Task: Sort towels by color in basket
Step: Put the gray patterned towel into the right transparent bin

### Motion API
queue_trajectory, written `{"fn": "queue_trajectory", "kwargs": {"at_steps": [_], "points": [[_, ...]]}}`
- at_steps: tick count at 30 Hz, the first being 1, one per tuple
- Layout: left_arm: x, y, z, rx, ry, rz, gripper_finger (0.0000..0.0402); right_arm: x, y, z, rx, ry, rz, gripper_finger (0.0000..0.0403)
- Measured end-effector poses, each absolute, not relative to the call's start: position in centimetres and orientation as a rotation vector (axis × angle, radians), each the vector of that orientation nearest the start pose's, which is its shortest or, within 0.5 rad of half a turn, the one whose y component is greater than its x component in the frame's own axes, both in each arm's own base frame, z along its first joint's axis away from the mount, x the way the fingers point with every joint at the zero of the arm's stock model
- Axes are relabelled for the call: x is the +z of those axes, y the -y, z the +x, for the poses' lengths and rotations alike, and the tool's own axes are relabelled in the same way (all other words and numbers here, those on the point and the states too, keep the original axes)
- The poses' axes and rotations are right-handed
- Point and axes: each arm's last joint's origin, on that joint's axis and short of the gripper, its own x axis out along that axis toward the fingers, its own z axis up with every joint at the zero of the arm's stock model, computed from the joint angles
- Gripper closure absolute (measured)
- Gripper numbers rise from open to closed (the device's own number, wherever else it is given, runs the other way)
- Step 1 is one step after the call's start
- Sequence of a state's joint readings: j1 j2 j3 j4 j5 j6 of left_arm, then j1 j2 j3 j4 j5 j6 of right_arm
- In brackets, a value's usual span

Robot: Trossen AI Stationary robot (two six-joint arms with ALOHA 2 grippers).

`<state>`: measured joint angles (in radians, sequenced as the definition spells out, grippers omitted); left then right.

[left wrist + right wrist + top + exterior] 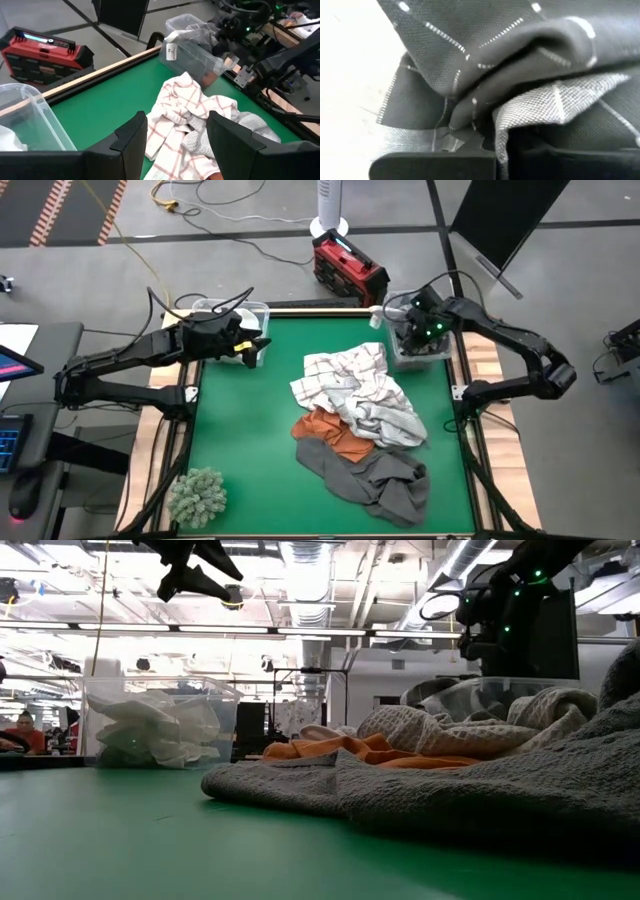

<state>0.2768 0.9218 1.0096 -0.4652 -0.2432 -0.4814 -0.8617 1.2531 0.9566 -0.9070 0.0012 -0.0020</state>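
Dark towel [520, 45] pinched in right pincer [495, 155].

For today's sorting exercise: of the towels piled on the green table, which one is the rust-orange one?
The rust-orange towel lies mid-pile, partly tucked under the checked white towel and the light grey towel, with the dark grey towel on its near side. No other shows that colour.

No legible text (label unreadable)
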Motion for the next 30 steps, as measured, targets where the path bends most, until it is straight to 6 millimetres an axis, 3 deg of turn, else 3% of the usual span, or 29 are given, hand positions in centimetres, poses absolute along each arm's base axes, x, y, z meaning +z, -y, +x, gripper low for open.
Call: {"fn": "queue_trajectory", "kwargs": {"at_steps": [5, 9, 15, 20, 27, 30], "points": [[36.0, -5.8, 17.9, 0.596, -0.25, -0.473, 0.0207, 25.3, 18.0, 13.8, -0.879, -1.111, 0.517, 0.0376], [36.0, -5.8, 17.9, 0.597, -0.249, -0.477, 0.0207, 24.6, 19.2, 13.8, -0.946, -1.181, 0.401, 0.0377], [36.0, -5.8, 17.9, 0.597, -0.242, -0.504, 0.0207, 22.5, 21.0, 15.8, -0.809, -1.272, 0.184, 0.0378], [36.0, -5.7, 18.0, 0.576, -0.245, -0.523, 0.0207, 19.5, 21.9, 17.1, -0.696, -1.399, 0.149, 0.0379], [35.7, -5.6, 17.9, 0.581, -0.273, -0.549, 0.0207, 15.8, 20.9, 18.7, -0.458, -1.578, 0.056, 0.0378], [35.4, -5.4, 17.8, 0.576, -0.301, -0.558, 0.0207, 15.8, 20.4, 19.1, -0.393, -1.574, 0.022, 0.0377]]}}
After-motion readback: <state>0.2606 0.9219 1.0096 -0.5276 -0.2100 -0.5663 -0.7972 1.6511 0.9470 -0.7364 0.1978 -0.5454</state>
